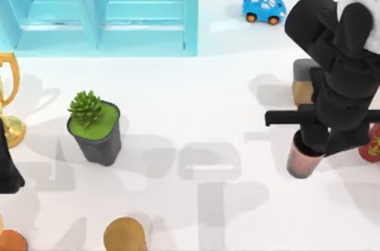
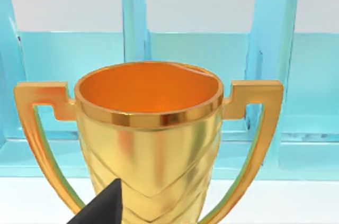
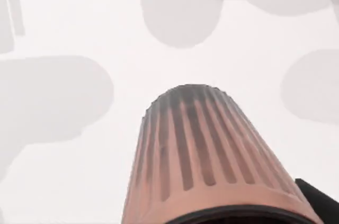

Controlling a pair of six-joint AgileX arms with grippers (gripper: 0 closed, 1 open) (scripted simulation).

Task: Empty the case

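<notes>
The turquoise case [image 1: 101,10] stands at the table's far left, its compartments facing the table; it also rises behind the trophy as the case [image 2: 270,49] in the left wrist view. A gold trophy [image 1: 8,94] stands at the left edge, with my left gripper [image 1: 7,168] just in front of it. The trophy [image 2: 148,128] is close up in the left wrist view. At the right, my right gripper [image 1: 309,141] is shut on the rim of a pink ribbed cup [image 1: 298,161], also seen as the cup [image 3: 196,155].
A blue toy car [image 1: 263,8] sits on the table to the right of the case. A tan block with a grey top [image 1: 303,82] lies behind my right arm. A potted succulent [image 1: 94,125], a gold cylinder [image 1: 124,236], an orange object [image 1: 9,242] and a red object [image 1: 373,144] stand around.
</notes>
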